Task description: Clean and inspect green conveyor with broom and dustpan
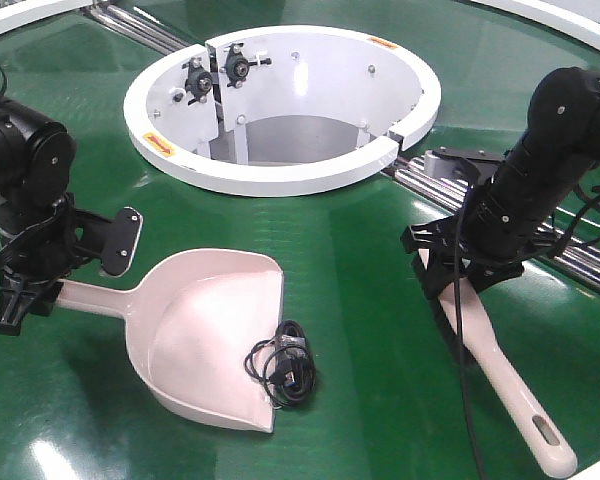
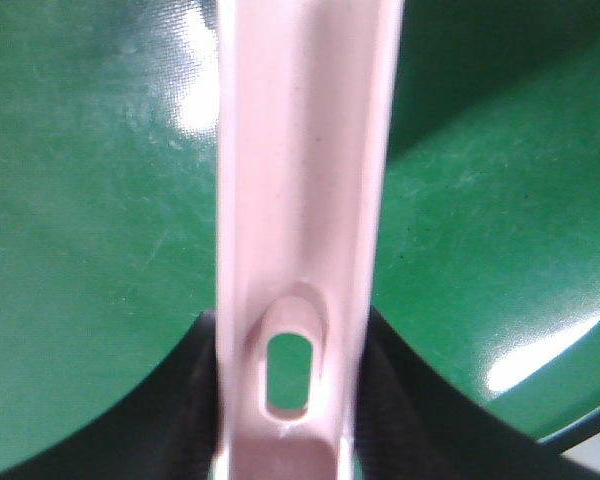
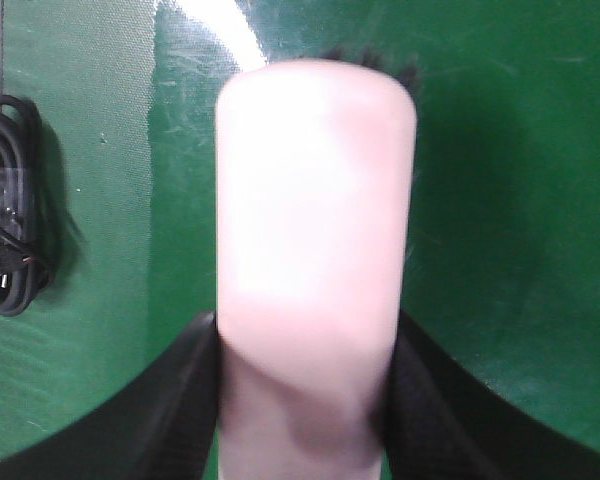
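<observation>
The pale pink dustpan (image 1: 195,335) lies on the green conveyor (image 1: 360,250), its flat front edge toward the lower right. My left gripper (image 1: 42,292) is shut on the end of its handle; in the left wrist view the handle (image 2: 300,200) with its slotted hole sits between the gripper's (image 2: 292,400) black fingers. My right gripper (image 1: 448,268) is shut on the pale pink broom (image 1: 505,380), whose slotted handle end points to the lower right. In the right wrist view the broom's rounded head (image 3: 315,200) sticks out of the gripper (image 3: 305,400) low over the belt.
A coiled black cable (image 1: 280,365) lies at the dustpan's front edge; it also shows in the right wrist view (image 3: 10,210). The white ring hub (image 1: 280,178) stands behind. Silver rollers (image 1: 425,190) run right of it, close to my right arm.
</observation>
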Available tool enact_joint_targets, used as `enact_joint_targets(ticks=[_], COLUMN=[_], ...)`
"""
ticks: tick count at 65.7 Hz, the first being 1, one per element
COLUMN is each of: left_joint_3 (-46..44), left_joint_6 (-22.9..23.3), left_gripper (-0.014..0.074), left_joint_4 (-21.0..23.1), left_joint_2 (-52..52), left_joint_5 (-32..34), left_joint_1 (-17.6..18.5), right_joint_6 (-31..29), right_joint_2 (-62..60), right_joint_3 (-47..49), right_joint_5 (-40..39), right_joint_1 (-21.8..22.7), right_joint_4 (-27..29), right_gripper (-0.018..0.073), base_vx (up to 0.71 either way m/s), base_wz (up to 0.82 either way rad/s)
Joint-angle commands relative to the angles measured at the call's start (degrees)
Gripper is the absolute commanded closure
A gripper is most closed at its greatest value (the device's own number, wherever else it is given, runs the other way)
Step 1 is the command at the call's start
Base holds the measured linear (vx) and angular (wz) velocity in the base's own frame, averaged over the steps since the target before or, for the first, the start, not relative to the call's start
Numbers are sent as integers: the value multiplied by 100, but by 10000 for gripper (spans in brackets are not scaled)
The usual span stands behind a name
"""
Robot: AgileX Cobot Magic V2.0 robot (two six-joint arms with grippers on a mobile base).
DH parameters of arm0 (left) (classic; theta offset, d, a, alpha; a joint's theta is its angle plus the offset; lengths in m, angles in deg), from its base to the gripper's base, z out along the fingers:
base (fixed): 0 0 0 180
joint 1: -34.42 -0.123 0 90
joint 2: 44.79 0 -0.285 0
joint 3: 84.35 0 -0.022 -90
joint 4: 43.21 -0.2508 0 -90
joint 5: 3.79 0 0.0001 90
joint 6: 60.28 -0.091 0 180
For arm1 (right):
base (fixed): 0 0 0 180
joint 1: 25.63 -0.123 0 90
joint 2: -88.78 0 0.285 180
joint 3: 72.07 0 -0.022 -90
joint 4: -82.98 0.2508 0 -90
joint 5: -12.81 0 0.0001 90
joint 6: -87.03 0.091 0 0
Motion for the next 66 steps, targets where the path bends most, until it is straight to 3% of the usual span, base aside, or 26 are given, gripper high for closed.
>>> enact_joint_targets(ticks=[1,50,66], left_joint_3=[-137,-137,-137], left_joint_6=[47,47,47], left_gripper=[619,619,619], left_joint_4=[94,94,94], left_joint_2=[-262,-262,-262], left_joint_5=[-103,-103,-108], left_joint_1=[70,70,70], right_joint_6=[-8,-23,570], right_joint_2=[-286,-273,-214], right_joint_3=[158,158,158], right_joint_5=[318,93,333], right_joint_1=[26,69,-287], right_joint_4=[94,84,34], right_gripper=[564,564,564], base_vx=[0,0,0], base_wz=[0,0,0])
